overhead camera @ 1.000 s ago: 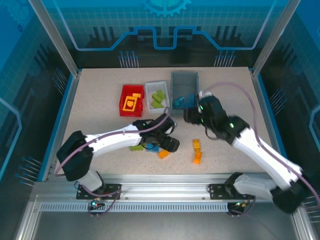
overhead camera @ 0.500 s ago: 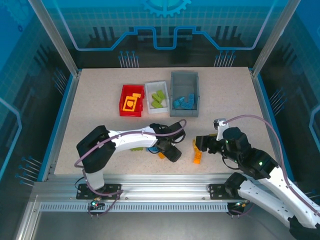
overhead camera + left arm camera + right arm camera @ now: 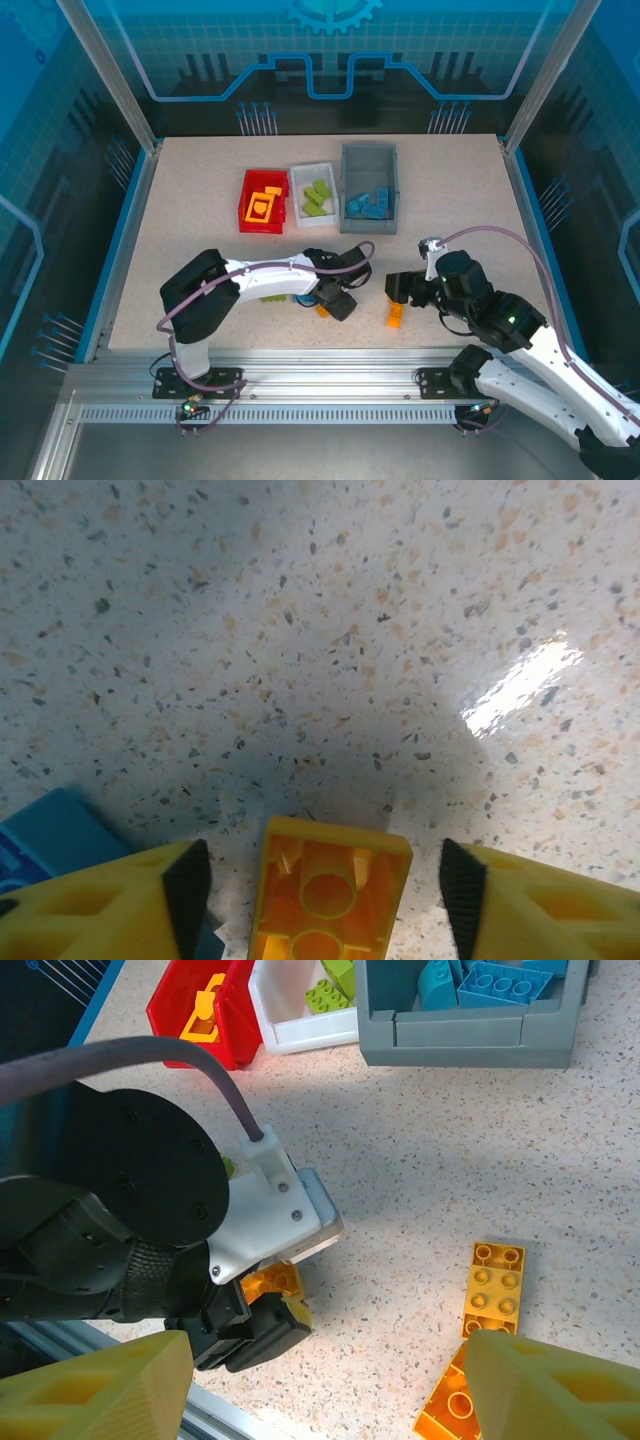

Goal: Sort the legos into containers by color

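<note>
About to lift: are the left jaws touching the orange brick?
Apart. Left wrist view: the left gripper straddles the orange brick, bare table showing between it and each jaw.

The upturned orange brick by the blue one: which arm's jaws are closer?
Left. Jaws of the left arm flank the orange brick without touching; those of the right arm hang farther right, near two other orange bricks.

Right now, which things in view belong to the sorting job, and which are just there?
Job: red bin, white bin, grey bin, loose orange bricks, blue brick, left gripper.
Not job: arm cable, aluminium rail.
</note>
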Robot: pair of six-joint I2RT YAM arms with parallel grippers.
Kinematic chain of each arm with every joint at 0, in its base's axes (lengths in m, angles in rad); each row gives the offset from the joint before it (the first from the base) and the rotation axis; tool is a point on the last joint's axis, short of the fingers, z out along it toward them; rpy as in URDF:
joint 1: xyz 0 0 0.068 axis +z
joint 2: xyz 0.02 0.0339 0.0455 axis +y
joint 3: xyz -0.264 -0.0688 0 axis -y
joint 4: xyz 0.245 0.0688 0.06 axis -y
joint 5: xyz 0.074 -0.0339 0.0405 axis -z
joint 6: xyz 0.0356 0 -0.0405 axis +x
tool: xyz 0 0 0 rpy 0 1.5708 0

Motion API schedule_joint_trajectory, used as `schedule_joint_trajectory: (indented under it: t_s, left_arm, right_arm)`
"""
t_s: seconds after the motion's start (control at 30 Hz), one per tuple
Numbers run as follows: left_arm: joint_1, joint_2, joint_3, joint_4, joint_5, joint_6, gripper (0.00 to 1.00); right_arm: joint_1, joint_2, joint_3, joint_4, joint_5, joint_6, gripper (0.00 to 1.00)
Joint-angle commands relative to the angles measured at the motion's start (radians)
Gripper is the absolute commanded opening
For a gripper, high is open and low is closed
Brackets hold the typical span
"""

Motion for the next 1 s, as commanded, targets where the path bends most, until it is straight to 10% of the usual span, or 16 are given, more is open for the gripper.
schedule_joint_trajectory:
  t_s: [0.0, 0.47, 0.97]
  left_arm:
    - [-0.010, 0.027, -0.010, -0.013, 0.003, -0.016, 0.60]
    - [0.080, -0.156, 0.045, -0.021, -0.041, -0.092, 0.36]
    - [0.708, -0.089, 0.276, 0.036, 0.059, -0.066, 0.33]
  right_arm:
    - [0.012, -0.005, -0.006, 0.019, -0.011, 0.013, 0.73]
    - [0.011, 0.003, -0.001, 0.192, -0.226, -0.114, 0.73]
    - [0.157, 0.598, 0.266, 0.510, -0.158, -0.187, 0.71]
